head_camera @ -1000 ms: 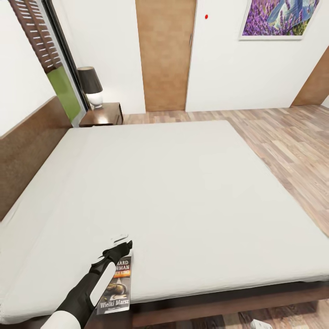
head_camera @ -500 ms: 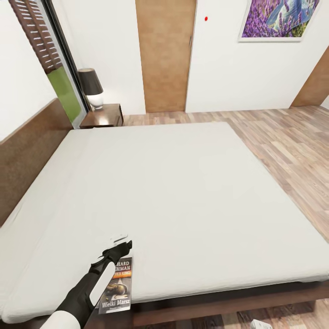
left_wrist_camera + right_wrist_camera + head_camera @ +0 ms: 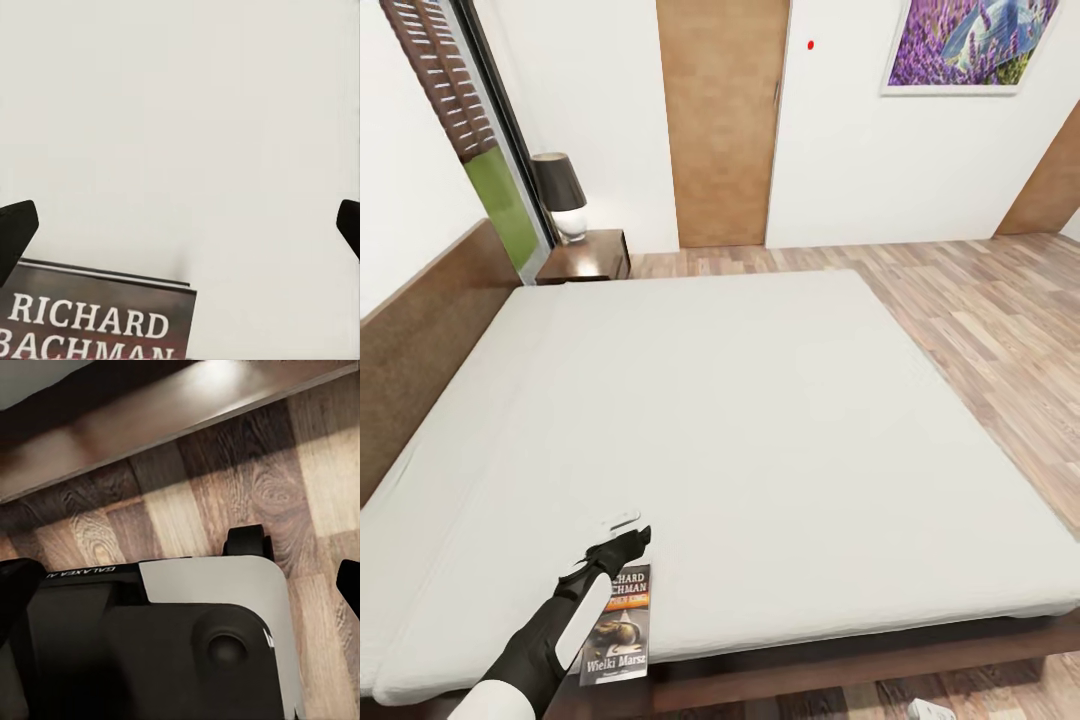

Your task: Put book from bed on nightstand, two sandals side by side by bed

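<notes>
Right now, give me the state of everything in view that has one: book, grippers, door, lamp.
book: lying flat, cover up, at the near edge of the bed, not gripped.
left gripper: open, over the book's top edge, fingertips spread wide in the left wrist view.
right gripper: open, pointing at the wood floor.
door: closed.
lamp: upright on the nightstand, lit.

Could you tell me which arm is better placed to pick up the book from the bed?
Left: its gripper hangs over the book at the bed's near edge, jaws spread wide. The right wrist view faces the floor.
</notes>
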### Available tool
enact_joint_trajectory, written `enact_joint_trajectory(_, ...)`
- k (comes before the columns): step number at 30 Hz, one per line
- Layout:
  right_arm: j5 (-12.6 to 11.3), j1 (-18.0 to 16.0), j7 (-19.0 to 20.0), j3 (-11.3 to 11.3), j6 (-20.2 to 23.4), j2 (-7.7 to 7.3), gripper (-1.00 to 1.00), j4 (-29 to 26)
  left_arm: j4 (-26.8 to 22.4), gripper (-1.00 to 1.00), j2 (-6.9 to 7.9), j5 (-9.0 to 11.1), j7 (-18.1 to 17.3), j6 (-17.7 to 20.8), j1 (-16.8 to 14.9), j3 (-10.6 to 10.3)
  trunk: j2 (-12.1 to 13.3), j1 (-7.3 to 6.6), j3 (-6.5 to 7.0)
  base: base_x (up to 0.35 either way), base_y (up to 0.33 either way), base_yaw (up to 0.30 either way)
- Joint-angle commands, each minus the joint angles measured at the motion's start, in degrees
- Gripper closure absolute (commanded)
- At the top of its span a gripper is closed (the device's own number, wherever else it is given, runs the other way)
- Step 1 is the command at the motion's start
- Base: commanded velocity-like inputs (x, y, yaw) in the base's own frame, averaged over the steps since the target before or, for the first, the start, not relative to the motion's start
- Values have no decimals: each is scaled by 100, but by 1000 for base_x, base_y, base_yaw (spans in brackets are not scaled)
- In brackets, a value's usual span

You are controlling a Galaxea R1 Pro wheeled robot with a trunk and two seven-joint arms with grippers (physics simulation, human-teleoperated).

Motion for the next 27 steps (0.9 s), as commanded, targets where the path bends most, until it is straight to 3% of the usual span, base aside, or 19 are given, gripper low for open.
enact_joint_trajectory(1,-15,-1,25,-25,22,0,-100,-1,-10,-100,8,52,-29,20,-2,-14,39,-22,14,0,0,0)
enact_joint_trajectory(3,-15,0,25,-25,23,-2,-100,-1,-10,-100,19,56,-224,29,-2,-11,119,-66,50,0,0,0)
enact_joint_trajectory(10,-15,0,25,-25,23,0,-100,-1,-10,-100,239,66,-1988,284,38,-5,400,-220,176,0,0,0)
enact_joint_trajectory(13,-15,1,25,-25,21,1,-100,-2,-9,-100,313,64,-2516,459,63,-5,520,-286,230,0,0,0)
enact_joint_trajectory(19,-15,1,25,-24,21,-1,-100,-1,82,-100,390,65,-3183,583,109,-7,761,-418,337,0,0,0)
enact_joint_trajectory(27,-15,-1,25,-24,20,2,-100,-1,444,-100,398,50,-3394,576,188,-15,1081,-593,481,0,0,0)
